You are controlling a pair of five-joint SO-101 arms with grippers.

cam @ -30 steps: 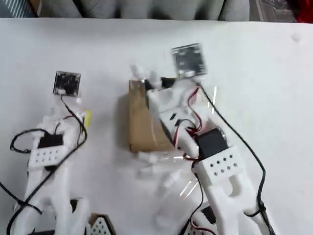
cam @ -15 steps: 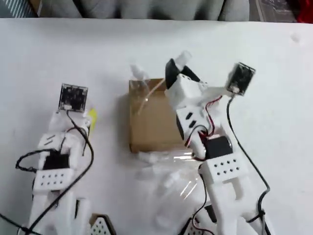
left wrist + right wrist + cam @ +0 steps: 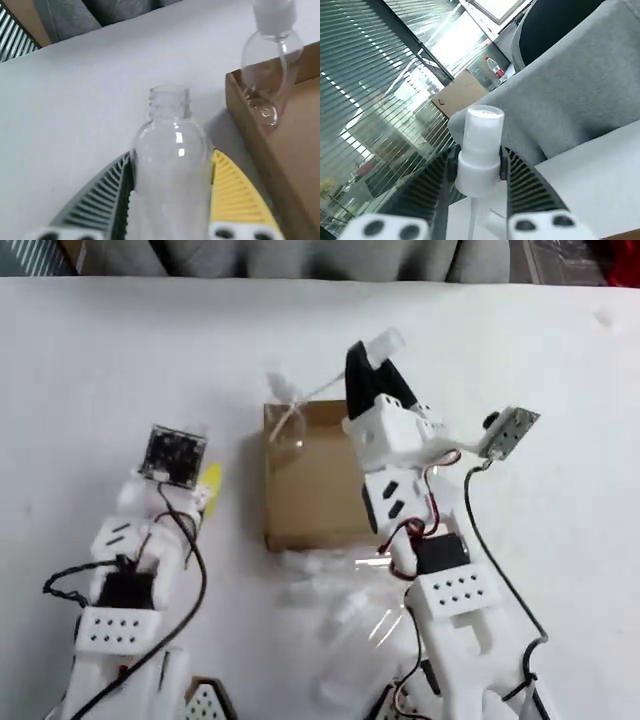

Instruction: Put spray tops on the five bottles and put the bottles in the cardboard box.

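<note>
My left gripper (image 3: 171, 156) is shut on a clear bottle (image 3: 172, 165) with an uncapped neck, pinched between the grey and yellow fingers. In the high view that gripper (image 3: 205, 490) sits left of the cardboard box (image 3: 310, 485). A second clear bottle (image 3: 272, 60) wearing a white spray top stands in the box's far left corner (image 3: 285, 395). My right gripper (image 3: 372, 368) is raised over the box's far edge and shut on a white spray top (image 3: 480, 150), whose thin tube (image 3: 310, 405) trails down toward the box.
A clear plastic bag (image 3: 340, 595) with several loose white spray tops lies just in front of the box, beside the right arm's base. White tabletop (image 3: 520, 330) stretches open behind and to the right.
The right gripper rose from over the box and rolled its wrist, lifting the spray top. The left arm drew back toward the near edge and shifted right, closer to the box.
</note>
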